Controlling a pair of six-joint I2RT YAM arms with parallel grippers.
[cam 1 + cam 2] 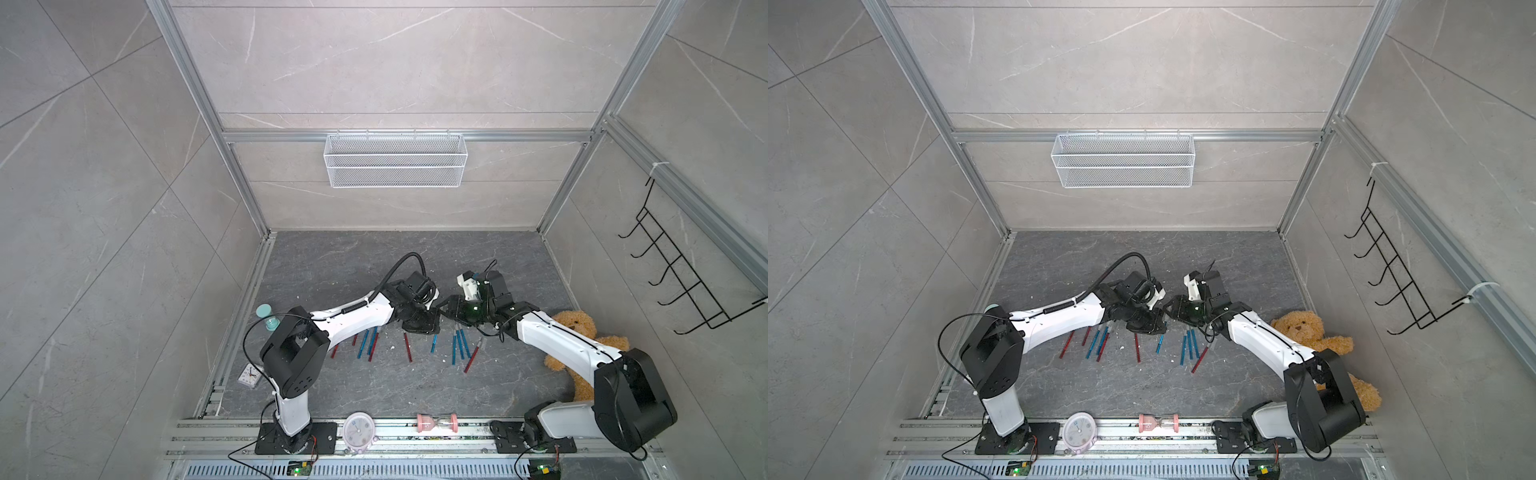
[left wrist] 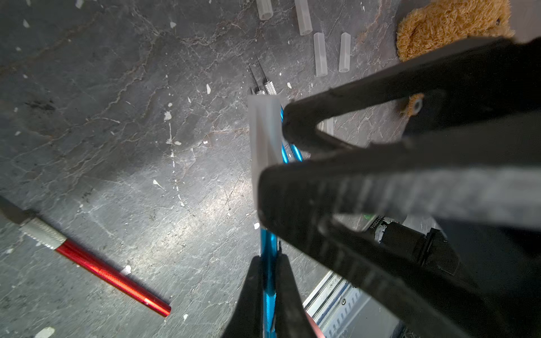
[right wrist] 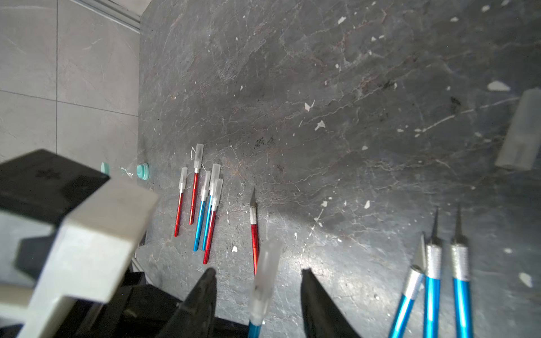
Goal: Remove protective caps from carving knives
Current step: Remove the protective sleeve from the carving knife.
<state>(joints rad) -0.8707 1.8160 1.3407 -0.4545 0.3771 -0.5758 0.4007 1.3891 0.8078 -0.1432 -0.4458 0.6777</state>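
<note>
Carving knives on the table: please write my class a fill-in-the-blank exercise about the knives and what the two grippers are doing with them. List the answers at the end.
1. The left gripper is shut on a knife with a ____ handle.
2. The right gripper has its jaws open on either side of that knife's protective ____.
3. The lone uncapped knife next to the five capped knives has a ____ handle.
Missing words: blue; cap; red.
</note>
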